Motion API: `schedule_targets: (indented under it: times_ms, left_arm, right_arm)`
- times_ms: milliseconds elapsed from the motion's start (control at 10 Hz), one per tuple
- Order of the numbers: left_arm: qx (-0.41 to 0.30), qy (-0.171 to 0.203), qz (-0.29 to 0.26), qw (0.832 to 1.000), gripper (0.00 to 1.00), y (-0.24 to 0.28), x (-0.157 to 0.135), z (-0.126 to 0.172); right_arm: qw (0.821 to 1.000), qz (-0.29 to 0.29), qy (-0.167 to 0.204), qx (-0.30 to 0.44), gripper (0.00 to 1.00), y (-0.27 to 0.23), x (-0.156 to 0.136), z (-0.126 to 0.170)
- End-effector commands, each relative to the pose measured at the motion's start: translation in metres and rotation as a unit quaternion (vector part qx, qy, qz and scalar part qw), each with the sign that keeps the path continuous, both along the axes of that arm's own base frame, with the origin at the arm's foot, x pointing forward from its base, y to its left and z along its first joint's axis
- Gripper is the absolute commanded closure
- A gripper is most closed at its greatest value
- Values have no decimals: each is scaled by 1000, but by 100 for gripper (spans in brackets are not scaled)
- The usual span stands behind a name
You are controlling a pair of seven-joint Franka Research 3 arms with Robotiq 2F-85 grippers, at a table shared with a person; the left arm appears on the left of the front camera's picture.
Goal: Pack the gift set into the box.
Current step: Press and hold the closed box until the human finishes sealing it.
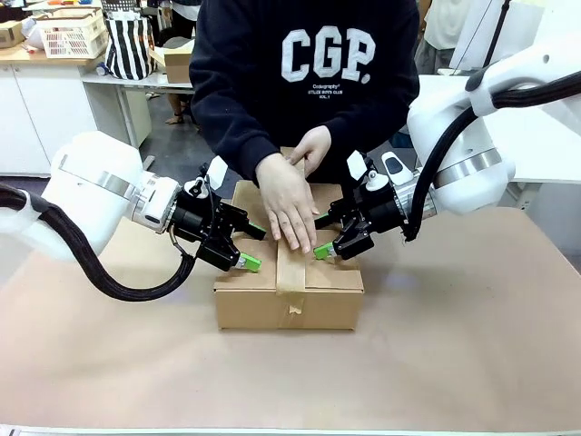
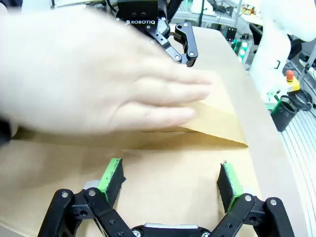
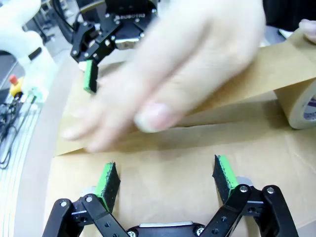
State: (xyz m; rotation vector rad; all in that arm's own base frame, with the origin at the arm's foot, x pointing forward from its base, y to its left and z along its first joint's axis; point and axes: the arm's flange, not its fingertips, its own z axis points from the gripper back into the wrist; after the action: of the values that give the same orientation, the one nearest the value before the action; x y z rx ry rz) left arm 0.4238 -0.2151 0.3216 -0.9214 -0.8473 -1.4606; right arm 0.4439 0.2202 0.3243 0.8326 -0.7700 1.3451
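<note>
My left gripper (image 1: 247,262) rests on the left flap of the box (image 1: 289,295), jaws wide open and holding nothing. The box lies in the middle of the table (image 1: 472,345), closed, between my two grippers. The person's hand (image 1: 289,211) presses tape (image 1: 292,272) along the centre seam, which runs away from me. My right gripper (image 1: 324,250) rests on the right flap, also wide open and empty. There is free table all around the box.
</note>
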Motion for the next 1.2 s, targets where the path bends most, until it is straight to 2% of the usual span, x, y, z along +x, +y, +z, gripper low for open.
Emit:
schedule_targets:
  times_ms: [0, 1100]
  left_arm:
    - [1, 0, 0, 1000, 0, 1, -1, -2]
    - [1, 0, 0, 1000, 0, 1, -1, -2]
  right_arm:
    - [1000, 0, 0, -3, 0, 0, 0, -2]
    - [1000, 0, 0, -3, 0, 0, 0, -2]
